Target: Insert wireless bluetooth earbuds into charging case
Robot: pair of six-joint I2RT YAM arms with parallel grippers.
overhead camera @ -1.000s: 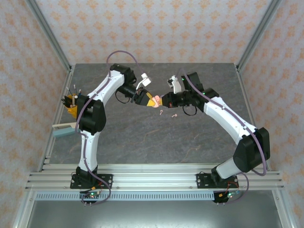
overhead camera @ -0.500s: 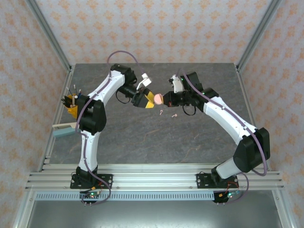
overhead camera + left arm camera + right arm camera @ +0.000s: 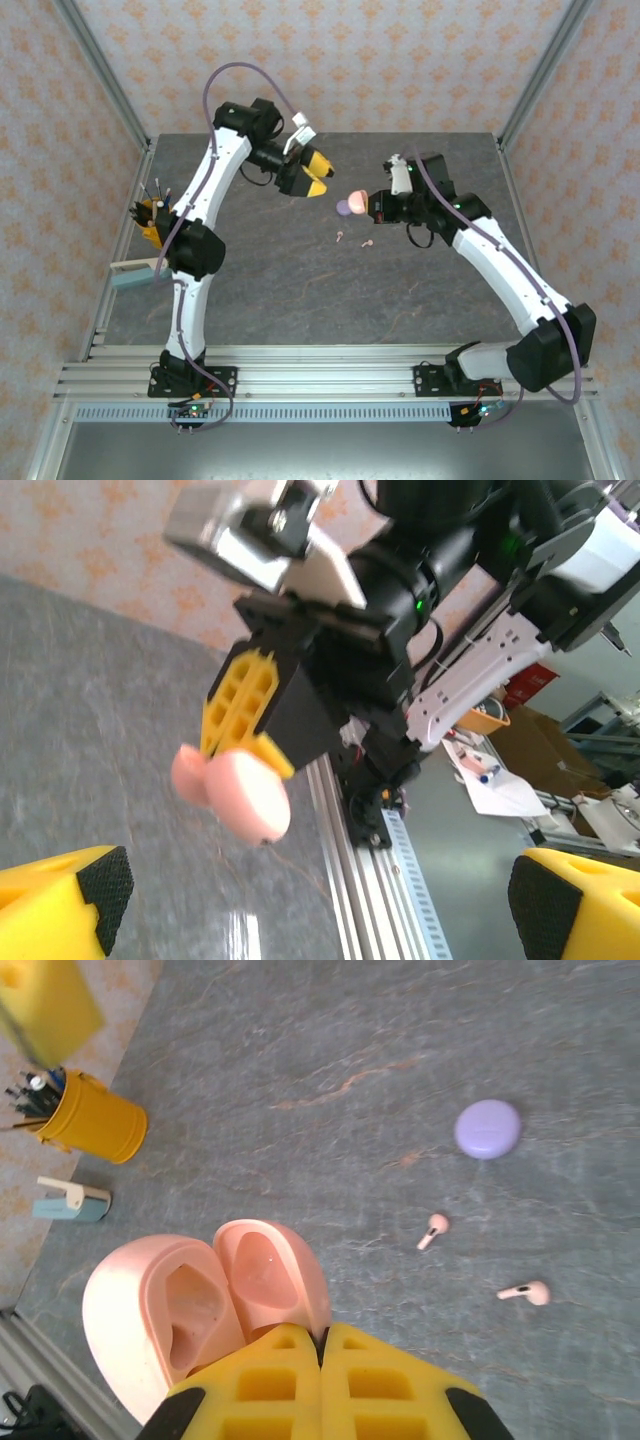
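Observation:
An open pale pink charging case hangs above the table with my right gripper shut on its edge. Its two hollows show no earbuds inside. The same case is seen from the left wrist, under the right gripper's yellow fingers. Two pale pink earbuds lie on the table, also seen from above. A shut lilac case lies beyond them. My left gripper is open, raised at the back and holding nothing, apart from the pink case.
A yellow cup of pens and a pale blue object stand at the table's left edge. The lilac case sits just left of the pink case. An aluminium rail runs along the near edge.
My left gripper let go of the pink case, opened and pulled up and back to the left. The right arm carried the case a little to the right.

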